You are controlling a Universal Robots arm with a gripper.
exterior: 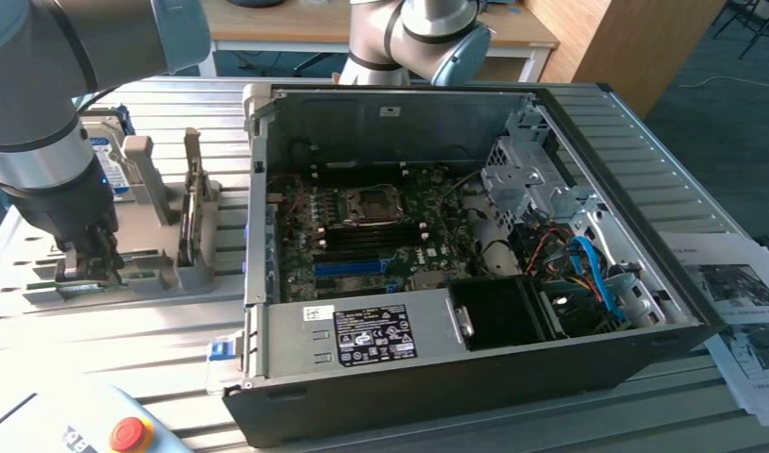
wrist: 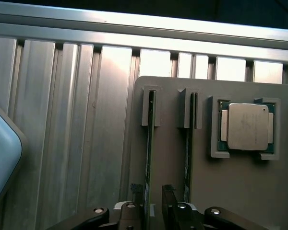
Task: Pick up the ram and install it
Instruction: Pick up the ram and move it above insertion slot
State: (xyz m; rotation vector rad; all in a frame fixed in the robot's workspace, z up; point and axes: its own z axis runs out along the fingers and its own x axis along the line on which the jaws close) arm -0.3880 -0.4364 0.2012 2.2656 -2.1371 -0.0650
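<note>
The ram [wrist: 148, 158] is a thin green stick standing on edge in a slot of the grey holder [wrist: 173, 163]. My gripper [wrist: 151, 203] is lowered over its middle, open, one dark finger on each side and a gap left to each. A second stick [wrist: 187, 153] stands in the neighbouring slot. In the exterior view, my gripper [exterior: 89, 269] is down at the holder [exterior: 158, 274], at the exterior view's left of the open computer case [exterior: 586, 349]. The motherboard's blue slots [exterior: 359, 266] lie inside the case.
A silver processor chip [wrist: 247, 125] sits in a square pocket of the holder. A hard drive [exterior: 104, 156] stands behind my arm. A red stop button [exterior: 130, 434] is at the front, papers [exterior: 737, 302] lie on the exterior view's right, and the ribbed aluminium table [wrist: 62, 120] surrounds the holder.
</note>
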